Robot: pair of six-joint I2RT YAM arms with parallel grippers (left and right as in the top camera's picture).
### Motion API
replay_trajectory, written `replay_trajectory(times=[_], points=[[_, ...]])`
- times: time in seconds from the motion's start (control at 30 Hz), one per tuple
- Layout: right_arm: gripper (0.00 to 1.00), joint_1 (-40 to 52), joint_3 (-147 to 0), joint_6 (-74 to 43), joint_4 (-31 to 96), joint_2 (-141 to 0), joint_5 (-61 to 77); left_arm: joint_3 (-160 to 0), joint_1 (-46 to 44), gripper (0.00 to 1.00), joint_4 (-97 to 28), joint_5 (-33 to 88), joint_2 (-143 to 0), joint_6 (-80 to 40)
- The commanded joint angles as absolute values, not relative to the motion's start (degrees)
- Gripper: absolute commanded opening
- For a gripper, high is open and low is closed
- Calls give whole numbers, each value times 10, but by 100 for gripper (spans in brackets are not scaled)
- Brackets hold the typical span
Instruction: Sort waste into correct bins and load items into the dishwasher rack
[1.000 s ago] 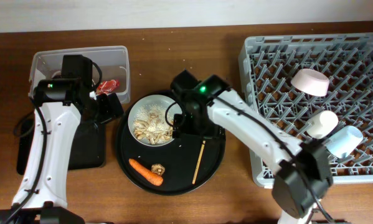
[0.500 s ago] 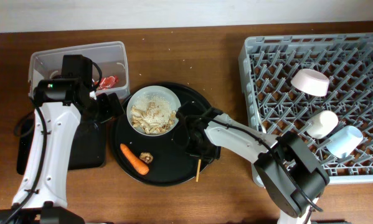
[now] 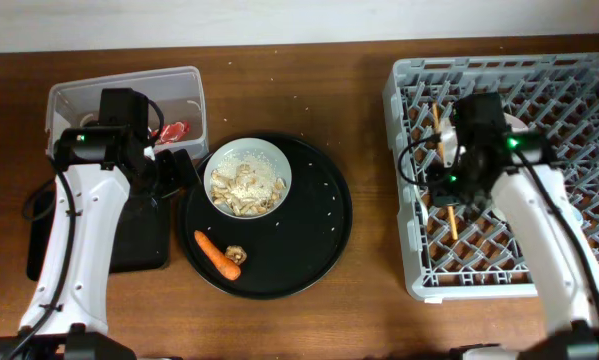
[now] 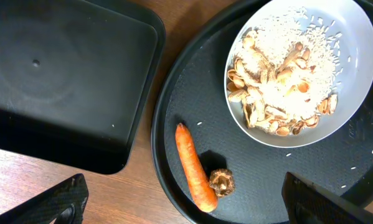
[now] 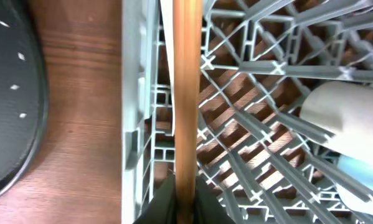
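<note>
While right gripper (image 5: pixel 185 202) pinches chopstick (image 5: pixel 187 93) over rack (image 3: pixel 519 66) | left gripper (image 4: pixel 187 200) spread wide above carrot (image 4: pixel 193 168)

No readable text, label, brand or number shows in any view — the red snack wrapper (image 3: pixel 176 131) print is too small.

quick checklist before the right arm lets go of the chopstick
1. chopstick clamped in right gripper: ok
2. chopstick over the dishwasher rack, inside its left wall: ok
3. chopstick tip resting on the rack floor: cannot tell
4. white cup apart from the chopstick: ok
5. left gripper open, beside the bowl, away from the rack: ok
</note>
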State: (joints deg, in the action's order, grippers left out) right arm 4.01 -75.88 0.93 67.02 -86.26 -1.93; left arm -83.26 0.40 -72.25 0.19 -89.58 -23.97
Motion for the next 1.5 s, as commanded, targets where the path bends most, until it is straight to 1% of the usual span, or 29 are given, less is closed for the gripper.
replay_trajectory(times=[0.0, 0.03, 0.07, 0.1, 0.13, 0.2, 0.23, 0.3, 0.33, 0.37, 0.47, 0.6, 0.73, 0.77, 0.8, 0.83, 0.87, 0.9, 0.93, 0.97, 1.0, 1.03, 1.07, 1.13, 1.2, 1.27, 1.3, 1.33, 1.47], points=[[13, 38, -761, 23, 657, -923, -13, -832, 5, 99, -723, 2, -894, -235], [16, 38, -761, 23, 655, -937, 10, -832, 5, 99, -723, 2, -894, -235], [36, 38, -761, 22, 651, -943, 27, -832, 5, 99, -723, 2, -894, -235], [51, 38, -761, 15, 648, -942, 25, -832, 5, 99, -723, 2, -894, -235], [59, 37, -762, 10, 656, -941, 25, -832, 5, 99, -723, 2, -894, -235], [59, 32, -798, -28, 701, -915, 12, -832, 3, 99, -722, 21, -894, -235], [60, 17, -829, -55, 719, -878, 8, -832, -14, 99, -714, 22, -894, -235], [76, -15, -843, -65, 738, -815, 10, -832, -82, 99, -666, 21, -896, -234], [78, -28, -843, -65, 764, -799, 10, -832, -133, 99, -622, 21, -908, -235], [78, -30, -841, -63, 783, -799, 10, -832, -197, 98, -558, 21, -943, -235], [78, -30, -838, -63, 783, -800, 10, -832, -271, 98, -447, 28, -1053, -248], [78, -30, -838, -63, 786, -800, 11, -832, -294, 97, -346, 27, -1143, -248], [78, -30, -838, -63, 787, -800, 11, -832, -294, 89, -300, 19, -1181, -248], [78, -30, -838, -63, 787, -800, 11, -832, -294, 89, -296, 16, -1187, -248], [78, -30, -838, -63, 788, -800, 11, -832, -294, 80, -292, 16, -1196, -248], [78, -30, -838, -63, 789, -800, 11, -832, -294, 76, -294, 16, -1212, -248], [78, -30, -838, -63, 791, -800, 11, -832, -294, 65, -303, 17, -1222, -248], [78, -30, -838, -63, 791, -800, 11, -832, -294, 49, -321, 17, -1226, -248], [78, -30, -838, -63, 791, -800, 11, -832, -294, 45, -340, 15, -1226, -248], [78, -30, -838, -63, 791, -800, 11, -832, -294, 45, -357, 6, -1226, -248], [78, -30, -838, -63, 791, -800, 11, -832, -294, 39, -398, -30, -1226, -248], [78, -30, -838, -63, 791, -800, 11, -832, -294, 37, -411, -30, -1226, -248], [78, -30, -838, -63, 791, -800, 11, -832, -294, 30, -422, -30, -1226, -248], [78, -30, -838, -63, 793, -800, 11, -827, -294, 23, -427, -30, -1226, -248], [78, -30, -838, -63, 795, -800, 11, -817, -294, 20, -427, -30, -1226, -248], [78, -30, -838, -63, 796, -800, 11, -807, -294, 7, -428, -30, -1226, -248], [78, -30, -838, -63, 796, -800, 11, -806, -294, 3, -432, -30, -1226, -248], [78, -30, -838, -63, 797, -800, 11, -806, -294, 1, -437, -30, -1226, -247], [78, -30, -838, -63, 798, -800, 11, -807, -294, 1, -486, -31, -1226, -247]])
